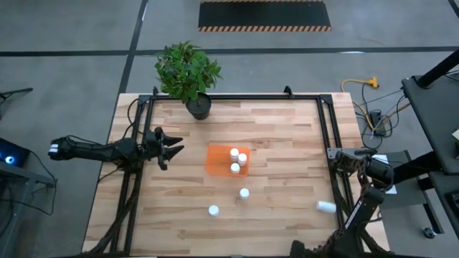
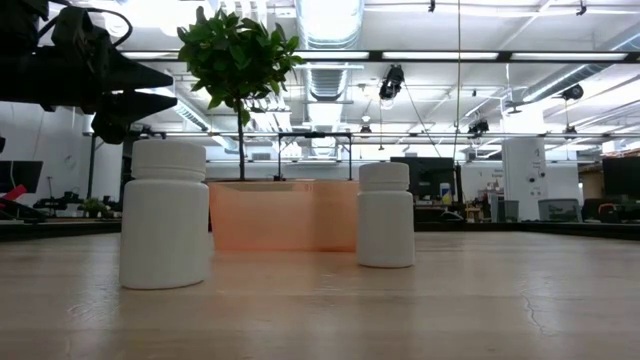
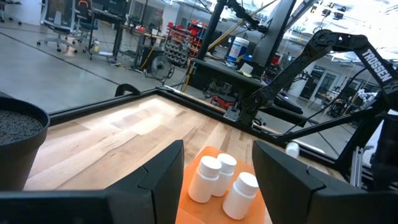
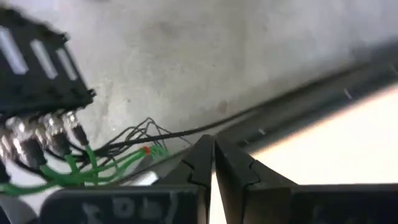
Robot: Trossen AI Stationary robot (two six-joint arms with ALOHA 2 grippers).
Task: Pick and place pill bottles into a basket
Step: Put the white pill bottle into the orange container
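Note:
The orange basket (image 1: 219, 162) sits mid-table with three white pill bottles (image 1: 235, 168) standing in it, also seen in the left wrist view as bottles (image 3: 214, 177). Two more bottles stand on the wood nearer the front edge (image 1: 244, 193) (image 1: 214, 210). Another bottle (image 1: 326, 206) lies on its side near the right edge. My left gripper (image 3: 217, 147) hovers open and level, left of the basket, holding nothing. My right gripper (image 4: 214, 163) is shut on nothing at the table's front edge, pointing steeply down over the floor and cables.
A black plant pot (image 1: 199, 107) with a leafy plant stands at the table's far edge, left of centre. A black metal frame (image 1: 326, 136) runs along the table's sides. Bare wood (image 1: 287, 136) lies between the basket and the right arm.

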